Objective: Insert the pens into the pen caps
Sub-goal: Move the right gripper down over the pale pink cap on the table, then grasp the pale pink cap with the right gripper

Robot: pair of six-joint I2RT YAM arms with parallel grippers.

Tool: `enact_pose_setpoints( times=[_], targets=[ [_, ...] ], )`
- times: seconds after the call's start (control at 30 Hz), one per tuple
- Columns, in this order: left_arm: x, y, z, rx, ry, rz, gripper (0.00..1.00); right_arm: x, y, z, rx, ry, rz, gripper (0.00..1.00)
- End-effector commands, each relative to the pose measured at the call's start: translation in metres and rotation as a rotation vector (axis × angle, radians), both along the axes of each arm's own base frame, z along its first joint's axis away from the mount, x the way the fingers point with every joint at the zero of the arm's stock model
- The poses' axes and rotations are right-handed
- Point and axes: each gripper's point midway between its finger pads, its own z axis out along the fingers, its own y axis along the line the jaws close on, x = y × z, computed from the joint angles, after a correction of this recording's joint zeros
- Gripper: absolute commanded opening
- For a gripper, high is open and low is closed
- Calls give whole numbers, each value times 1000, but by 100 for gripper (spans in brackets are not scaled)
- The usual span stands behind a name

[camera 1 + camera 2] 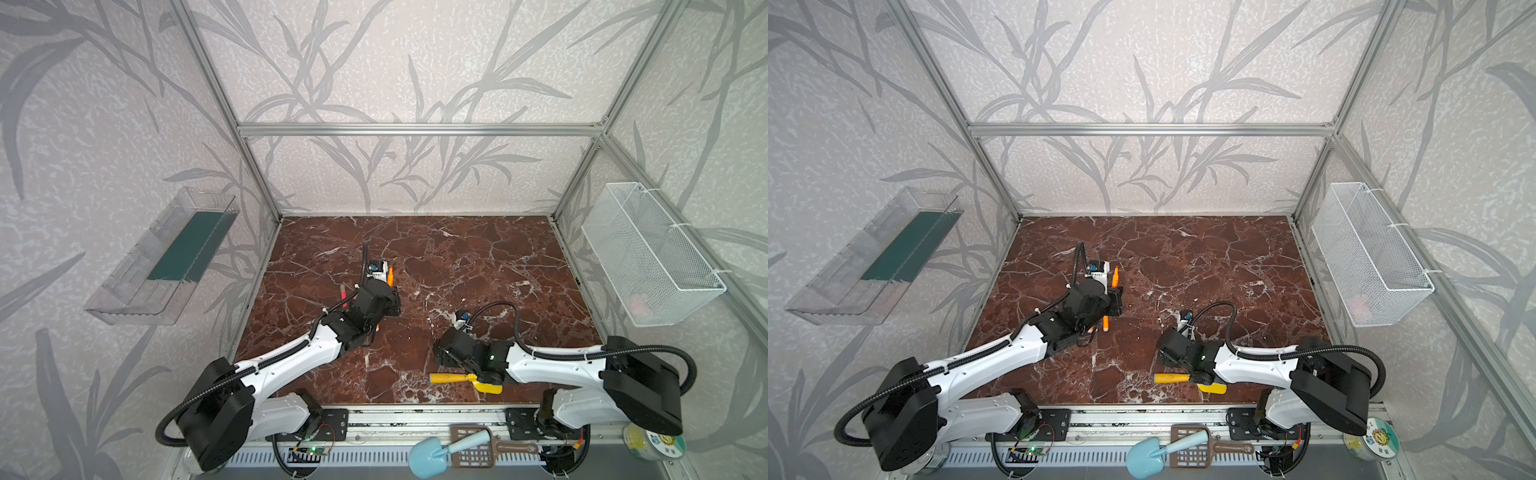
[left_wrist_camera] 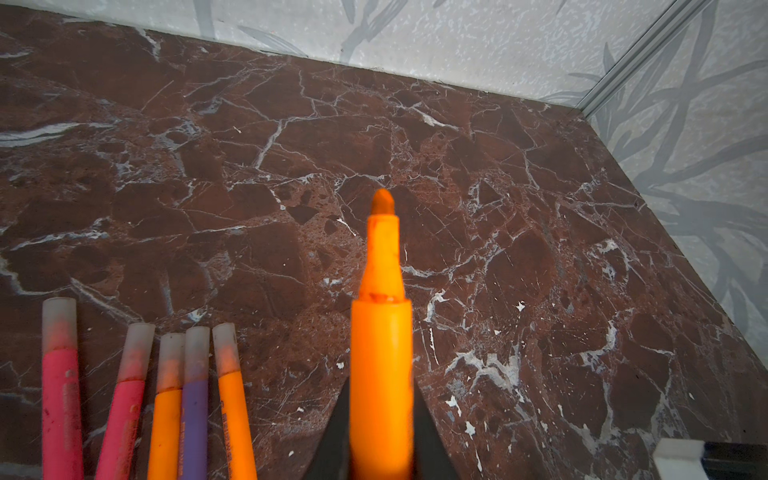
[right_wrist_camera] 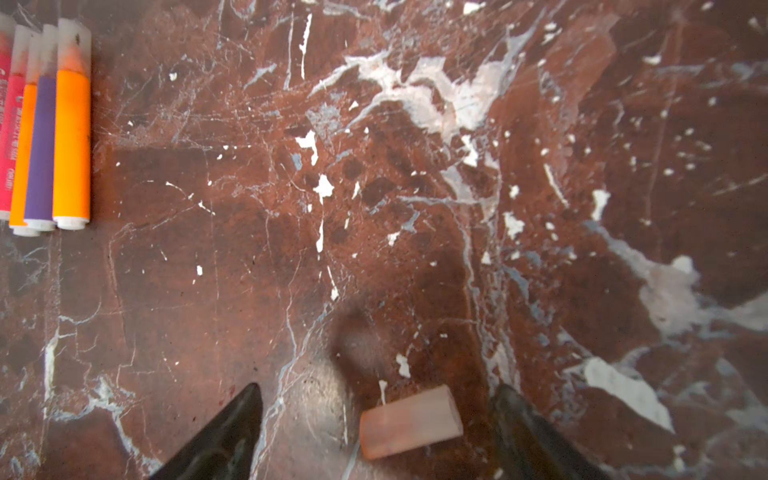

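Left claw (image 2: 381,392): clamped on an uncapped orange plastic marker pen (image 2: 381,345), tip bare. Right claw (image 3: 379,390): spread wide, straddling one translucent pinkish pen cap (image 3: 410,422) lying on the brown marble surface (image 3: 540,249). Five capped pens (image 2: 195,399) lie in a row; barrel print illegible.

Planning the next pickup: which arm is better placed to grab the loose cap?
Right: the right gripper, open, straddles the pen cap; the left gripper is shut on the orange pen.
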Motion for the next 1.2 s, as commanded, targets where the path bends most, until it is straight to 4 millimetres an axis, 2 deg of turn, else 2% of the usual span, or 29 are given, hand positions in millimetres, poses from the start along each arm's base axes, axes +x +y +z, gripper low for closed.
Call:
enact_pose_setpoints(
  times=[0.0,0.2,0.4,0.57,0.8,0.97,1.17],
  targets=[
    [0,4,5,-4,-10,18,0,11,1,5,-30,-38,-14,85],
    [0,4,6,-5,-12,19,0,13,6,5,-37,-20,-1,79],
    [-2,4,7,-11,-13,16,0,3,-2,11,-60,27,-7,80],
    [-1,5,7,-11,-11,18,0,-7,-2,4,-37,68,-18,80],
    [-1,4,7,-12,-12,14,0,-12,16,-11,3,121,-1,79],
    [-2,4,7,-13,-12,16,0,-5,25,-14,-8,110,5,78],
    [-2,5,8,-13,-15,16,0,4,39,-16,-68,111,43,71]
  ],
)
